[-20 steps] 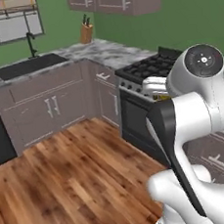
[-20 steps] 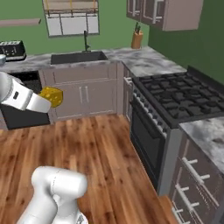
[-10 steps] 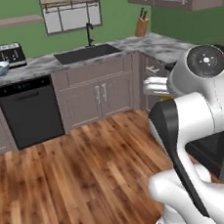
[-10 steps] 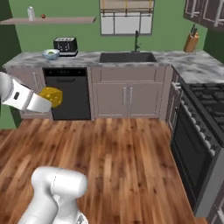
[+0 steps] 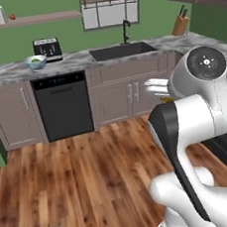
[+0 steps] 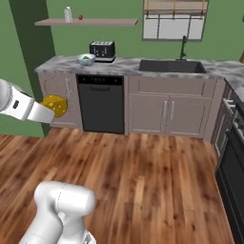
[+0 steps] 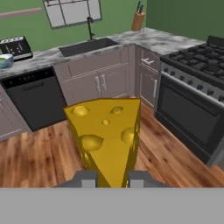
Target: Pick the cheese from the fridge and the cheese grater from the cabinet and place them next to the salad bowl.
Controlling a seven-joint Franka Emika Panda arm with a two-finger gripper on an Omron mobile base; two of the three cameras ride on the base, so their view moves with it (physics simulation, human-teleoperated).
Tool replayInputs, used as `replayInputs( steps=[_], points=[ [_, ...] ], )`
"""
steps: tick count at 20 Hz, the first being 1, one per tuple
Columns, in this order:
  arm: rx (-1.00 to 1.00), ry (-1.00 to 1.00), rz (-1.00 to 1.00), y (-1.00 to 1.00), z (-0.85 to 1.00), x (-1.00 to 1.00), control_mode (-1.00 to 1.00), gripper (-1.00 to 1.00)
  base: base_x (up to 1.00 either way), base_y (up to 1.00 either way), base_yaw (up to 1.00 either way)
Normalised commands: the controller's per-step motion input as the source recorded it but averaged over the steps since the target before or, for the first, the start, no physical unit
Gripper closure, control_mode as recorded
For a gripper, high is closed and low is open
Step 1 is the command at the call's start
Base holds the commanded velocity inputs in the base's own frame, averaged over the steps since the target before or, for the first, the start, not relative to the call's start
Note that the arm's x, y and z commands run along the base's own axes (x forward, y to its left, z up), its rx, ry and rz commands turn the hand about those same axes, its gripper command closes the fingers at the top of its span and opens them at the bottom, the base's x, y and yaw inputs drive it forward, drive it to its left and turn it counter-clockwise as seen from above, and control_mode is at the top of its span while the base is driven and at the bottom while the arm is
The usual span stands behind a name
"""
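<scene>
grip: the gripper [image 7: 107, 177] is clamped on the cheese [image 7: 107, 138]; in the hand view its two dark tips press the narrow lower end of the yellow wedge from either side

cheese: carried in the air over the wooden floor [image 6: 143, 176], well apart from the counter [image 6: 126, 64]; in the right base view it shows as a yellow lump [image 6: 55, 106] at the end of the white arm

slip risk: the hold looks low on the wedge, with the broad end standing free above the tips; my judgement is that a sharp turn or stop of the base could tip or drop it

placement risk: the salad bowl [image 6: 86, 59] sits just beside the toaster [image 6: 102, 50]; free counter seems to lie on the bowl's far side from the toaster, so a careless approach could knock either one

salad bowl: pale round bowl on the counter holding a green lump of salad; also seen in the left base view [image 5: 36, 61]

sink: dark basin [image 5: 122, 50] set in the counter under the window; nothing visible in it

knife block: wooden block [image 5: 179, 25] with dark handles standing in it

task left: cheese not yet set down; grater not yet fetched
</scene>
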Motion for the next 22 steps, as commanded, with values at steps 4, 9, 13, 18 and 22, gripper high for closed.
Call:
replayInputs(
  steps=[4, 9, 13, 18, 22],
  points=[
    [0.00, 0.00, 0.00, 0.00, 0.00, 0.00, 1.00, 1.00, 0.65, -0.05, 0.18],
    [0.00, 0.00, 0.00, 0.00, 0.00, 0.00, 1.00, 1.00, 0.83, -0.01, 0.18],
    [0.00, 0.00, 0.00, 0.00, 0.00, 0.00, 1.00, 1.00, 0.90, 0.00, 0.15],
    [0.00, 0.00, 0.00, 0.00, 0.00, 0.00, 1.00, 1.00, 0.84, 0.00, 0.14],
    [0.00, 0.00, 0.00, 0.00, 0.00, 0.00, 1.00, 1.00, 0.86, 0.00, 0.15]
  ],
)
